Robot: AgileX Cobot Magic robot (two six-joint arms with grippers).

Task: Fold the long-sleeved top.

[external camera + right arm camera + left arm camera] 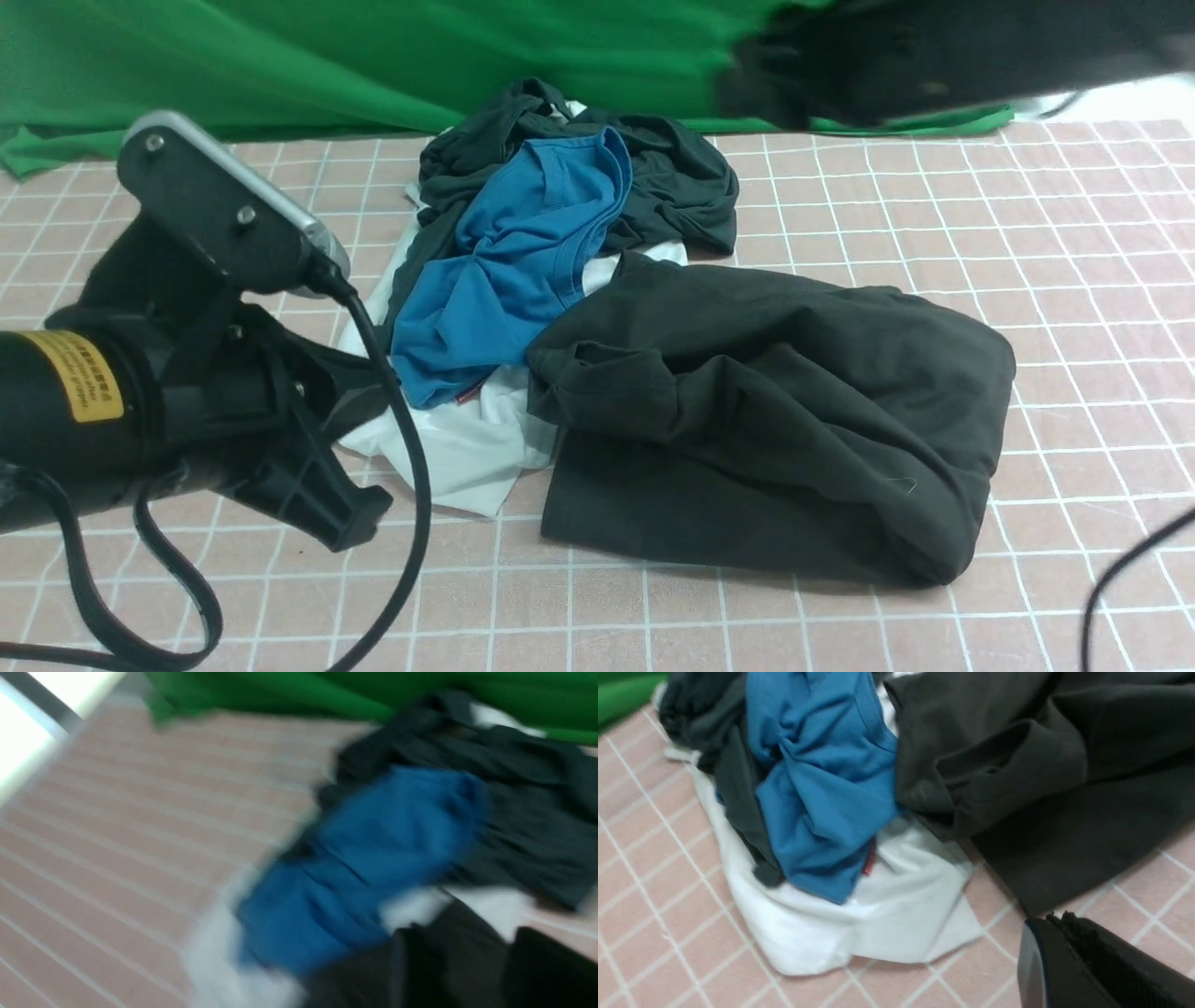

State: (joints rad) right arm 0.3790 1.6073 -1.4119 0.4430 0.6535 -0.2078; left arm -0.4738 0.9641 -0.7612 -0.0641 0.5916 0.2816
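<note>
The long-sleeved top (775, 420) lay bunched on the tiled table (1074, 233), nearest the robot and right of centre, its folded near hem flat on the tiles. It looked soft, limp and fairly heavy, so a pinch at that hem corner or the rumpled cuff-like fold seemed soundest. The left gripper (359, 513) hung in the air off to the left, jaws shut and empty. Behind lay a white garment (467, 448), a blue T-shirt (523, 271) and a smaller dark garment (672, 177). Open table stretched rightward. The right gripper (775, 79) blurred high at the back; its jaws were partly open, though whether they were closing could not be told.
</note>
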